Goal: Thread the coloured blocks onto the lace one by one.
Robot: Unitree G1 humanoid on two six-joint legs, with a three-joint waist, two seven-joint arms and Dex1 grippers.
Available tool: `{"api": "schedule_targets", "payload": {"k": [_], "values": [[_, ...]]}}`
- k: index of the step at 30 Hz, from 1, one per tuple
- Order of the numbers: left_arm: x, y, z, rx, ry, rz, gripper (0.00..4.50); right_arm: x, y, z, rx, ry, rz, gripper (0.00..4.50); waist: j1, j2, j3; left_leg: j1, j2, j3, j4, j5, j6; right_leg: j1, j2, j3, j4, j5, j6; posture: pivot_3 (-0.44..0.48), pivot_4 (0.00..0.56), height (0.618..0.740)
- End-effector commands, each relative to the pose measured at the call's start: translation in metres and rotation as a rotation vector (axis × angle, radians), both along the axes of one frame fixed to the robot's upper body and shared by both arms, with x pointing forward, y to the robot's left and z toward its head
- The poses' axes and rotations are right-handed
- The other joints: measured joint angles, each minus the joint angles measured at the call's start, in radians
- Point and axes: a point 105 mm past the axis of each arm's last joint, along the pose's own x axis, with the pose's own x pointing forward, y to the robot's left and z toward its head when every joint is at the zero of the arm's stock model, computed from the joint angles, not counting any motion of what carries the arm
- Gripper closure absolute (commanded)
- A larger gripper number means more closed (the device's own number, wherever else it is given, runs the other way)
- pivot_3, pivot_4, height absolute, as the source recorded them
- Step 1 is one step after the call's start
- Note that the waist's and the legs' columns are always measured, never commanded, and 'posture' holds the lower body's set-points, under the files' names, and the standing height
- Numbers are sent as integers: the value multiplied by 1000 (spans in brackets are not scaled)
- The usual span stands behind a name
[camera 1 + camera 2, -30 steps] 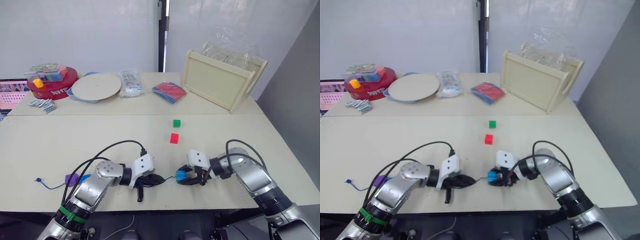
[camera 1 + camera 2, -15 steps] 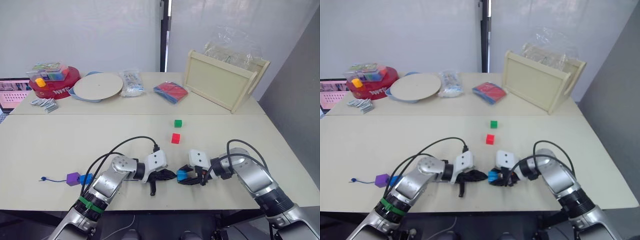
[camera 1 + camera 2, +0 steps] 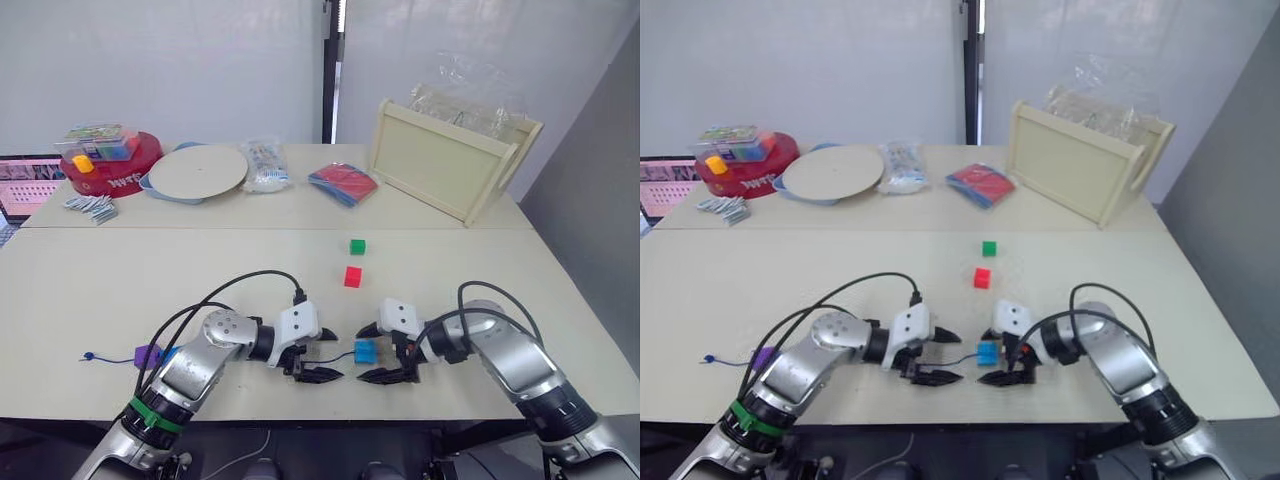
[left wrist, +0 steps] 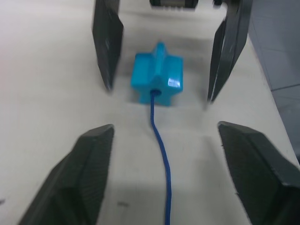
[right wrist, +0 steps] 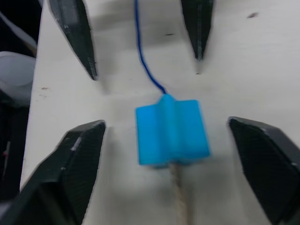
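Left claw (image 3: 316,356) and right claw (image 3: 378,354) both released, facing each other on the bench (image 3: 520,290); between them the light blue star-shaped block (image 3: 365,351) lies threaded on the lace (image 4: 160,154); farther off, red block (image 3: 351,277), then green block (image 3: 357,246)

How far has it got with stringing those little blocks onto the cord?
A purple block sits on the lace near its knotted end. A light blue block lies between the open left gripper and right gripper, with the cord entering one side and its pale tip poking out the other. The red block and green block lie loose, unthreaded.
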Motion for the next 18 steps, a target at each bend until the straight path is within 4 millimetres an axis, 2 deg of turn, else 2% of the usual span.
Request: {"api": "schedule_targets", "payload": {"k": [1, 3, 7, 11, 17, 18], "values": [[2, -12, 9, -21, -43, -22, 667, -3, -2, 22, 40, -56, -9, 31, 3, 0, 0, 0, 0, 0, 0, 0, 0, 0, 0, 0, 0, 0, 0, 0, 150, 740], [6, -22, 7, -12, -58, -34, 667, -6, -10, 24, 28, -61, -29, 31, 10, 0, 0, -1, 0, 0, 0, 0, 0, 0, 0, 0, 0, 0, 0, 0, 150, 740], [16, -45, 5, -7, -84, -67, 667, -18, -28, 15, -12, -55, -76, 31, 19, 0, 0, -2, -1, 0, 1, 0, 0, 0, -1, 0, -2, 0, 1, 0, 150, 740], [14, -52, 4, -7, -62, -114, 667, -21, -29, 9, -13, -63, -108, 31, 2, 0, 0, -2, -1, 0, 0, 0, 1, -2, 0, 0, -1, 0, 1, 0, 150, 740], [11, -56, -3, 17, -45, -149, 667, -20, -33, -4, -37, -75, -167, 31, 4, 0, 0, -2, -1, 0, 0, 0, 1, -2, 0, 1, -1, 0, 1, 0, 150, 740], [11, -56, -4, 24, -44, -151, 924, -21, -33, -5, -34, -73, -169, 10, 5, 0, 0, -2, -1, 0, 0, 0, 1, -2, 0, 1, -1, 0, 1, 0, 150, 740]]}}
